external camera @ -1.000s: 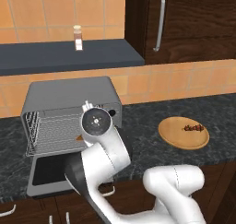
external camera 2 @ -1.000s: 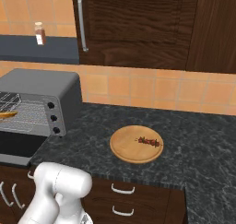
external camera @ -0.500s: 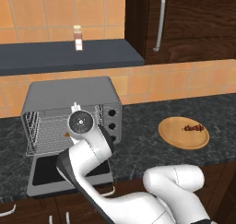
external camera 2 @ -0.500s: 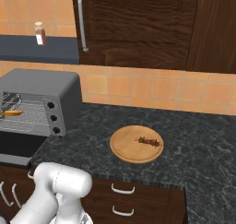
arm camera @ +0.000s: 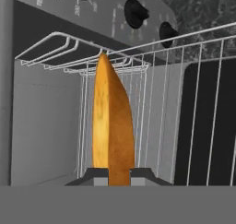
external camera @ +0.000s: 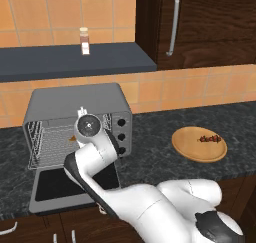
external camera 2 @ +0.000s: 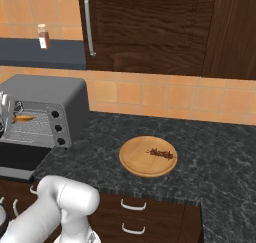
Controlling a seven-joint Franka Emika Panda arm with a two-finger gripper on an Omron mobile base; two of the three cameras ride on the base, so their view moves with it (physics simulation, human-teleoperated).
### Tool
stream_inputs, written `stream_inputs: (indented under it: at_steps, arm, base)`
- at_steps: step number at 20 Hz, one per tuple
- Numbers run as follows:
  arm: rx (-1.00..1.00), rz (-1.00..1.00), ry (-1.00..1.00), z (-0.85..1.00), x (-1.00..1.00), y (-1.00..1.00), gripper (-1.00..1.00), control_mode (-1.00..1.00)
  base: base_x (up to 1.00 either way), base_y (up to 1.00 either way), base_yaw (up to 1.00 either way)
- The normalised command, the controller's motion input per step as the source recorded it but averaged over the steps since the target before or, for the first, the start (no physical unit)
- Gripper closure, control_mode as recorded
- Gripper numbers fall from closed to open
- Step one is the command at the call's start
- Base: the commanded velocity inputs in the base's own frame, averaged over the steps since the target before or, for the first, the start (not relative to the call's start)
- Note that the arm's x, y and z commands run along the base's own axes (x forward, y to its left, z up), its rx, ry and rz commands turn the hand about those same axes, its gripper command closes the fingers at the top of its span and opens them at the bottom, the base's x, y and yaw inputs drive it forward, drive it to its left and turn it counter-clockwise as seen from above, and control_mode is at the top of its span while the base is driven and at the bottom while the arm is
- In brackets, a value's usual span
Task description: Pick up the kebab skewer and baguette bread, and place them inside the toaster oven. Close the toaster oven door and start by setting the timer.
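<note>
Toaster oven [arm camera: 92, 15] panel markings blurred, unreadable.

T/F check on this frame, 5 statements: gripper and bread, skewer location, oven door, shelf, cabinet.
1. The gripper is shut on the baguette bread. True.
2. The kebab skewer already lies on the oven rack. False: it lies on the round wooden board on the counter, to the right of the toaster oven.
3. The toaster oven door is closed. False: it is dropped open, with the wire rack exposed.
4. A small bottle stands on the dark shelf above the oven. True.
5. The wall cabinet has a round knob. False: it has a long vertical bar handle.
</note>
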Motion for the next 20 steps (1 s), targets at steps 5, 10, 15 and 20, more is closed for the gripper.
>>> stream_inputs:
  at_steps: [5,10,15,20]
  arm:
    - [0.00,0.00,0.02,-0.04,0.43,0.03,1.00,-1.00]
    - [0.00,0.00,0.03,-0.03,0.29,0.05,1.00,-1.00]
    - [0.00,0.00,0.04,-0.15,0.27,0.10,1.00,-1.00]
    - [0.00,0.00,0.03,-0.27,0.25,0.04,1.00,-1.00]
  base:
    - [0.00,0.00,0.00]
    - [0.00,0.00,0.00]
    - [0.00,0.00,0.00]
    - [0.00,0.00,0.00]
